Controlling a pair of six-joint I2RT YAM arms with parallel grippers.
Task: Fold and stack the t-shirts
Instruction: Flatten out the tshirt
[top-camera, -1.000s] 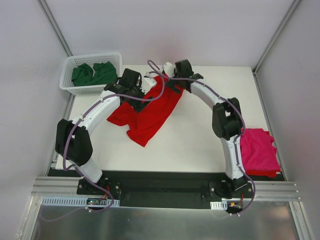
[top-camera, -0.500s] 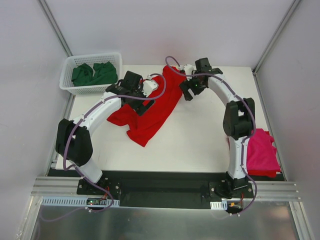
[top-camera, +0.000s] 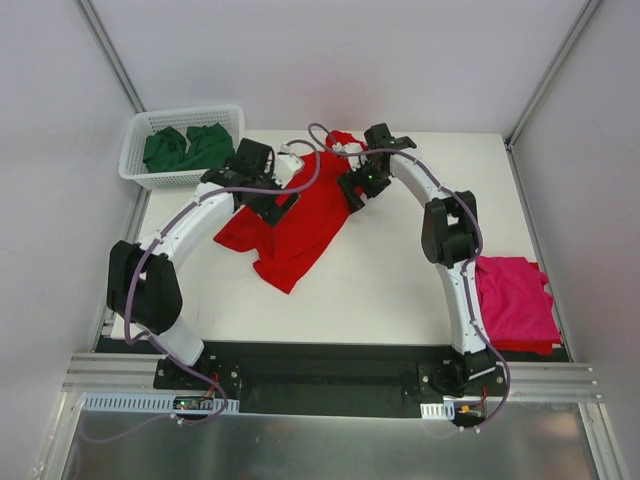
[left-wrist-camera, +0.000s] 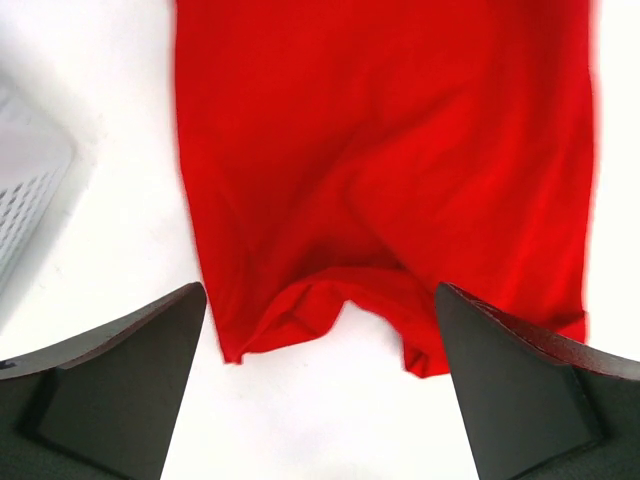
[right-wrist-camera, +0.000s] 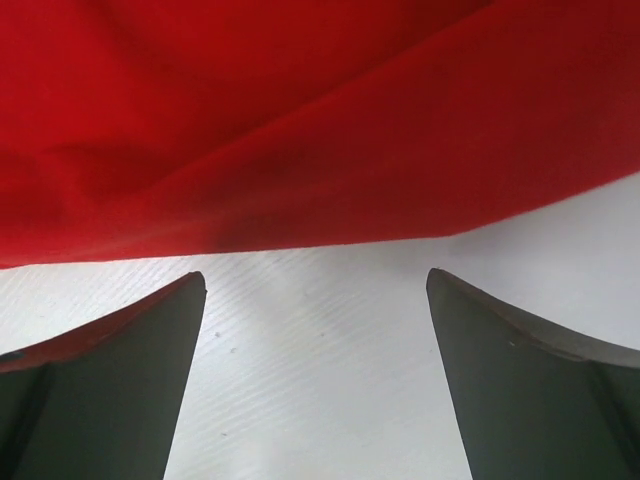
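the red t-shirt (top-camera: 300, 215) lies rumpled on the counter (top-camera: 400, 290) toward its far side; left hand (left-wrist-camera: 320, 290) and right hand (right-wrist-camera: 315, 280) hover at its edges, both released and empty; closing here may pinch doubled-over cloth, skewing the fold.

Table (top-camera: 400, 285): white, matte, evenly lit. Pale grey walls (top-camera: 330, 60) enclose three sides, with slanted aluminium struts (top-camera: 110, 55) at the corners. Aluminium rail (top-camera: 105, 378) along the near edge, brushed metal sheet (top-camera: 320, 445) below.

A robotics lab test cell. A white table (top-camera: 400, 290) sits between plain pale walls (top-camera: 330, 60) with metal posts (top-camera: 108, 50). The left arm (top-camera: 190, 228) and right arm (top-camera: 465, 300) are bolted to an aluminium rail (top-camera: 110, 372).
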